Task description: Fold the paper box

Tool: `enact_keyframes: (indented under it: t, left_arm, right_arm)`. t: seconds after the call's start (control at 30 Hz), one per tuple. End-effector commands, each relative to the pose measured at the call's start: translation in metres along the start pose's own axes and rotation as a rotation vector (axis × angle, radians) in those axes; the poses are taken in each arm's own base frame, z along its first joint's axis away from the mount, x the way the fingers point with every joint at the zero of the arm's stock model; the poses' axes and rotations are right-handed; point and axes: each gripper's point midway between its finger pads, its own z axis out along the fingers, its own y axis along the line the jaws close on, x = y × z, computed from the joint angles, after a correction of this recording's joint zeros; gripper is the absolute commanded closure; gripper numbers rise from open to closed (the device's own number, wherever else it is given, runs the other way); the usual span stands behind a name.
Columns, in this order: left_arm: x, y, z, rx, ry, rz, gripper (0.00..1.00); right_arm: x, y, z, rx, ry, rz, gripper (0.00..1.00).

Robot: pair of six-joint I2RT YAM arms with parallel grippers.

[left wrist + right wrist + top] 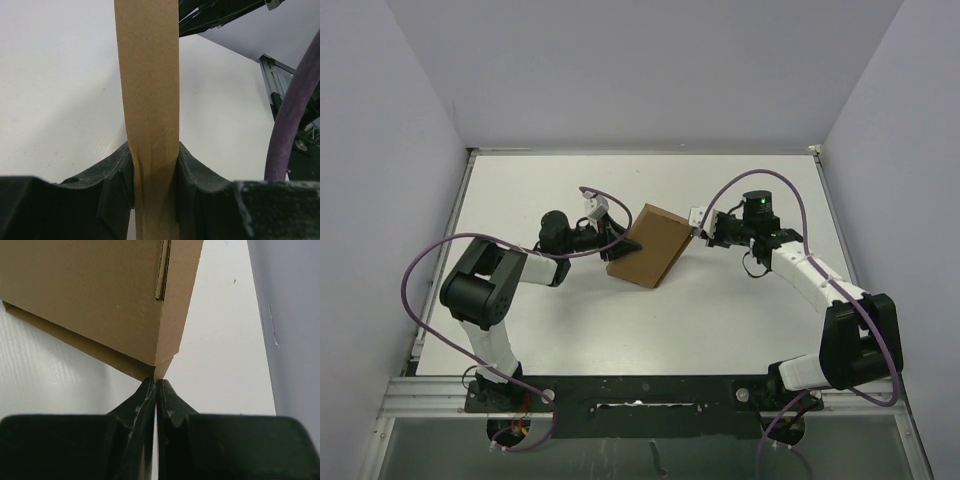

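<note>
Soft, even overhead light is seen in the top view. The white table (720, 320) is rendered bright but not blown out, and only a faint shadow is cast beside the paper box (648, 247). No real glare is picked up anywhere. The walls are given a slight lavender tint.

In the left wrist view the cardboard is shown fairly sharp. The left gripper (154, 150) is left dark and underexposed, and the purple cable (290, 115) is blurred, probably from sitting so close to the lens.

In the right wrist view the right gripper (156, 382) is crushed almost to black, with a soft grey shadow thrown under the box.
</note>
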Motion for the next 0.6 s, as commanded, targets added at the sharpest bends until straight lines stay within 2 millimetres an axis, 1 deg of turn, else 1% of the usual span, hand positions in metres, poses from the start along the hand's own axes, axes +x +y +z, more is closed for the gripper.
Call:
enact_keyframes:
  t: [0.0, 0.23, 0.57]
  left_arm:
    - [0.005, 0.007, 0.003, 0.010, 0.016, 0.025, 0.78]
    - [0.005, 0.008, 0.003, 0.008, 0.026, 0.020, 0.79]
    - [0.005, 0.009, 0.004, 0.001, 0.040, 0.015, 0.80]
  right_arm:
    - [-0.010, 0.022, 0.000, -0.077, -0.015, 0.060, 0.97]
    - [-0.025, 0.010, -0.006, -0.066, -0.030, 0.098, 0.97]
    - [-0.048, 0.009, -0.009, -0.090, -0.069, 0.126, 0.97]
